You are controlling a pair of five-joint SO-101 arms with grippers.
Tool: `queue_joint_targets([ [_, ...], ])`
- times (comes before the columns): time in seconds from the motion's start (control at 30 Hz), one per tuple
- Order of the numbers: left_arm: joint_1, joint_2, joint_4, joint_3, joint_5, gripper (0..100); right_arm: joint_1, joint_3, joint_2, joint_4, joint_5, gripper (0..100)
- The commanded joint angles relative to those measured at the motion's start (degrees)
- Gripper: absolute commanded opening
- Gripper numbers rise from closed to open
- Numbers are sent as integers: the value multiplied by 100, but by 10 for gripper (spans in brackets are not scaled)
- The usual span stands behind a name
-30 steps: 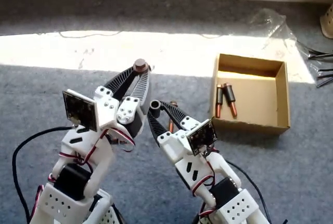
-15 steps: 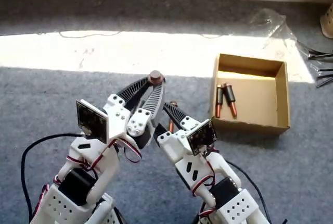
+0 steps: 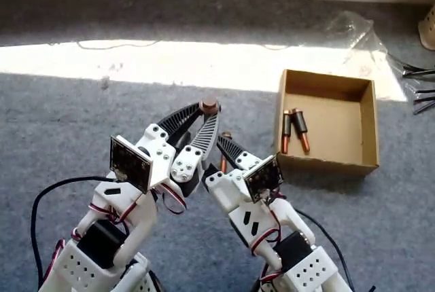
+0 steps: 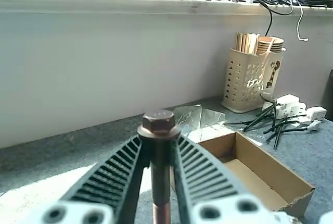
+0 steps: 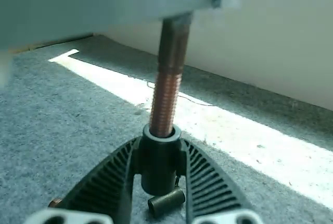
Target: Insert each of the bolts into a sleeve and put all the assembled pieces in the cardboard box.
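My left gripper [image 4: 158, 141] is shut on a copper bolt [image 4: 158, 130], held upright with its hex head [image 3: 209, 106] on top. My right gripper [image 5: 161, 152] is shut on a black sleeve [image 5: 161, 159] standing upright beneath it. The bolt's threaded end [image 5: 165, 99] meets the sleeve's mouth. In the high view the left gripper [image 3: 208, 113] hangs over the right arm's fingers [image 3: 230, 148] and hides the sleeve. The cardboard box [image 3: 363, 129] sits to the right with two assembled pieces [image 3: 294, 130] lying inside.
A spare black sleeve [image 5: 165, 201] and another bolt [image 3: 224, 149] lie on the grey carpet under the right gripper. A clear plastic bag [image 3: 350, 27] and black cable ties [image 3: 418, 88] lie beyond the box. A cream holder [image 4: 252, 81] stands by the wall.
The left arm has carried the bolt to the right and nearer, from beside the right gripper to directly over its sleeve. The right arm has stayed put.
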State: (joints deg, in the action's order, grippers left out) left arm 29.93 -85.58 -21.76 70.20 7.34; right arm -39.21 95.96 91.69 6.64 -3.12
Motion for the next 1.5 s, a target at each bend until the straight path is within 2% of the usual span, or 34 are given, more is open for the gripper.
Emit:
queue_joint_targets([
  [0.0, -242, -48, 396, 31, -9, 5, 75, 646, 57, -31, -53, 5],
  [0.27, -295, -84, 668, 277, -9, 5, 92, 646, 57, -31, -79, 5],
  [0.43, -295, -84, 668, 277, -18, 5, 75, 646, 66, -31, -800, 5],
  [0.63, -295, -84, 659, 286, -9, 5, 75, 646, 66, -31, -580, 5],
  [1.47, -391, -207, 642, 787, 0, 5, 92, 646, 66, -31, -580, 5],
])
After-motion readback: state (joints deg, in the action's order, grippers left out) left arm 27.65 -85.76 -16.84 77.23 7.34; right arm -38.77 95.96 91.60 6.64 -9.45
